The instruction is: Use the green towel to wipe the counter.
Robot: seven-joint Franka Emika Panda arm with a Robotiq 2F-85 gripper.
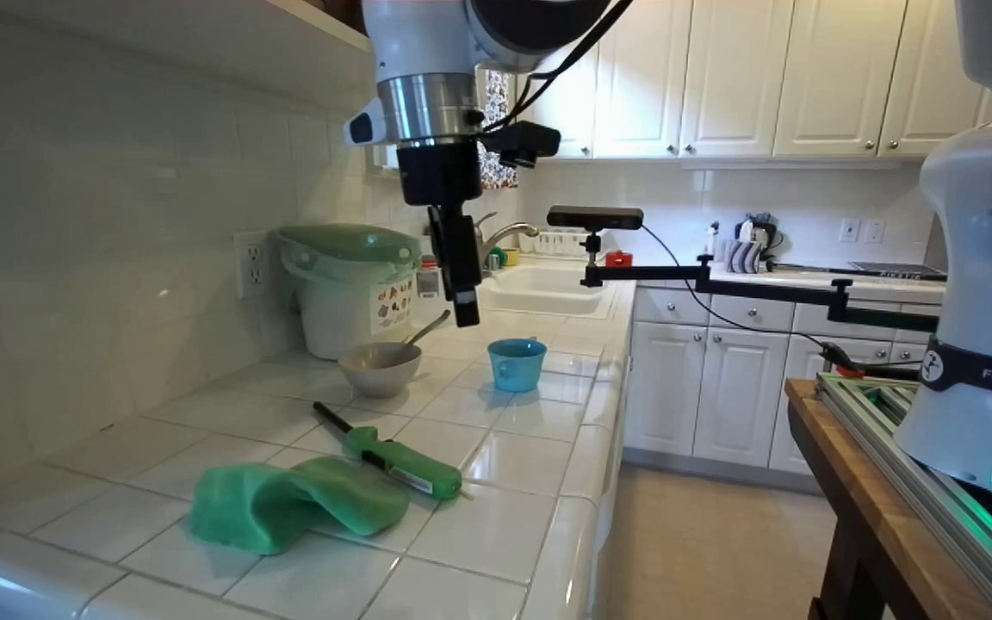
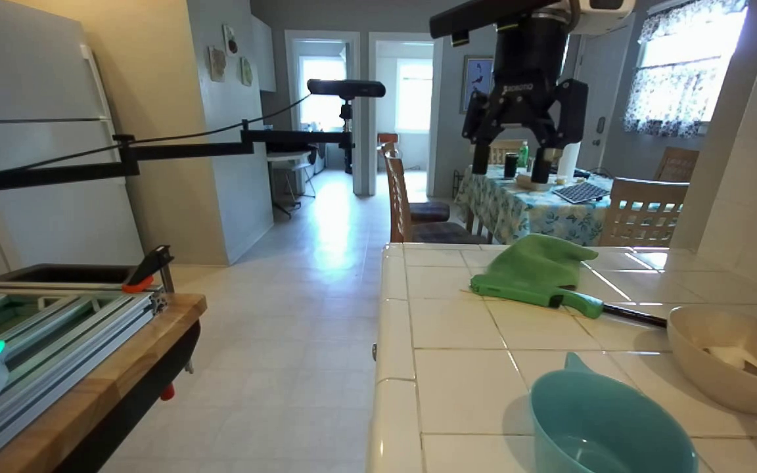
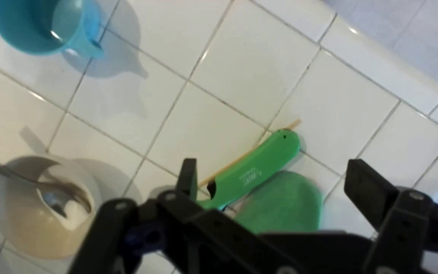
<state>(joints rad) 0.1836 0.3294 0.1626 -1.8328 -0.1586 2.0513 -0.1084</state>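
Gripper [image 2: 511, 164]: raised above tiled counter [image 1: 479, 538], jaws spread apart; green towel [image 1: 298, 501]: lying rumpled on counter, just beside green lighter [image 3: 259, 167], cannot tell whether touching; thin stick [image 3: 294, 124]: lying along lighter, partly covered by it; blue cup [image 1: 517, 366]: upright on counter, near bowl [image 1: 380, 372]; spoon [image 1: 429, 327]: resting inside bowl, handle projecting over rim.

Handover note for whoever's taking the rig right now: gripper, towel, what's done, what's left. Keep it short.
Gripper: open, nothing held, above the counter.
Green towel: lying humped on the counter, beside the green lighter; can't tell if they touch.
Done: towel not yet gripped; no wiping under way.
Left: grip towel, wipe counter. The lighter, blue cup and bowl with spoon may get in the way.
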